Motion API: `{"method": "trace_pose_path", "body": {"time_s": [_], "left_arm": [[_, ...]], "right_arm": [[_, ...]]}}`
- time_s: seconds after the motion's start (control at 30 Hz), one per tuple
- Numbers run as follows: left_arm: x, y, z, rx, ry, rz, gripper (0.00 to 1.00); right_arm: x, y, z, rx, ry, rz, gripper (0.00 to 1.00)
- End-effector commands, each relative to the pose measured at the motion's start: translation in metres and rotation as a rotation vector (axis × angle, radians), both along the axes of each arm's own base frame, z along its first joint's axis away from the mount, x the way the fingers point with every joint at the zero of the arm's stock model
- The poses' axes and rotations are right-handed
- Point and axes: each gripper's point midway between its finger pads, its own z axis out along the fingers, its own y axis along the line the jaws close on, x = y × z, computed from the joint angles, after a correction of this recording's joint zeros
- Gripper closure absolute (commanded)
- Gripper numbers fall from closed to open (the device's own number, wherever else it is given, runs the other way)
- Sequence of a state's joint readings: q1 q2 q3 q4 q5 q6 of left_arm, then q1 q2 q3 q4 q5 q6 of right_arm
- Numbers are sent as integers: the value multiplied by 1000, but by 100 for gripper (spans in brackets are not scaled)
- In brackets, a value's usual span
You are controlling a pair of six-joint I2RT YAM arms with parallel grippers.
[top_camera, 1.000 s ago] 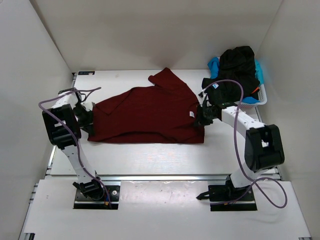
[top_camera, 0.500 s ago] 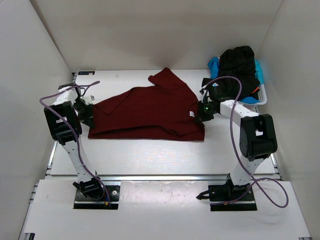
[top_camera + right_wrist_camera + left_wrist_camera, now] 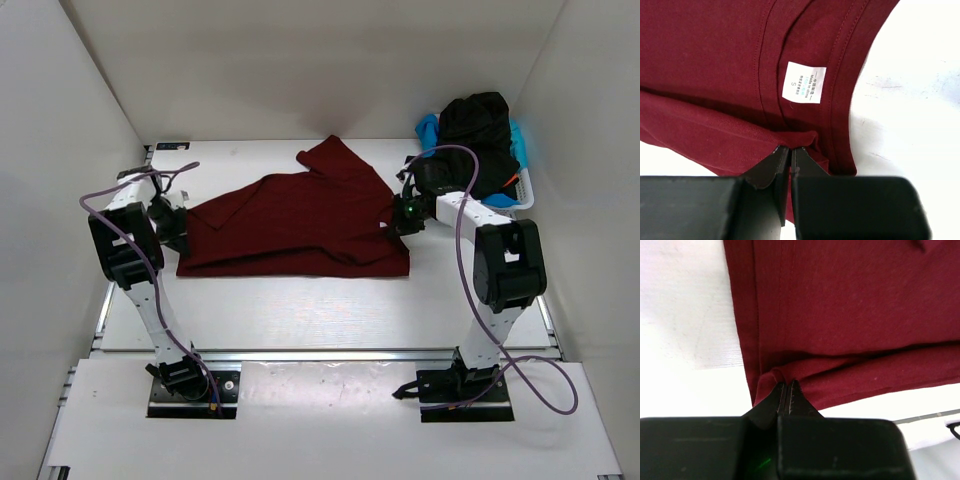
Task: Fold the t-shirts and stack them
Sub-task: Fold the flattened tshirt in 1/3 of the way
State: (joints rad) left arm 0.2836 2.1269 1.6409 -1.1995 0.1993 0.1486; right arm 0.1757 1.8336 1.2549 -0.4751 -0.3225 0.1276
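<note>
White tag on dark red t-shirt reads "Made in China"; "S".

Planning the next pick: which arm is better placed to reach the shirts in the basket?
Right. The right end effector grips the dark red t-shirt at the collar, near the basket; the left end effector holds the far hem.

A fixed overhead camera looks down from behind the arm bases across the whole table. The wrist cameras sit close behind the left gripper and the right gripper, facing down. All three views share the dark red t-shirt: left wrist its hem, right wrist its collar.
</note>
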Motion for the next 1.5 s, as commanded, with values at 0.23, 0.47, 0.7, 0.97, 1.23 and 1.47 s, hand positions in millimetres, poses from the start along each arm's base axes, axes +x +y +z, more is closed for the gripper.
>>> {"method": "trace_pose_path", "body": {"time_s": [0.23,0.47,0.7,0.97,1.23,1.47], "left_arm": [[31,-1,14,-4,-106,21,91],[50,11,55,-35,-267,91,56],[26,28,63,127,-353,110,41],[-33,7,-6,92,-130,131,46],[-18,1,-18,64,-121,159,50],[-28,-7,-30,34,-89,155,82]], "right_arm": [[13,-4,-2,-16,-13,-19,74],[9,-4,39,-18,-85,-48,40],[-49,-28,29,-34,-36,-141,31],[-79,-31,1,79,37,-207,31],[-71,-18,-15,121,82,-201,37],[-84,-10,-29,168,151,-199,76]]}}
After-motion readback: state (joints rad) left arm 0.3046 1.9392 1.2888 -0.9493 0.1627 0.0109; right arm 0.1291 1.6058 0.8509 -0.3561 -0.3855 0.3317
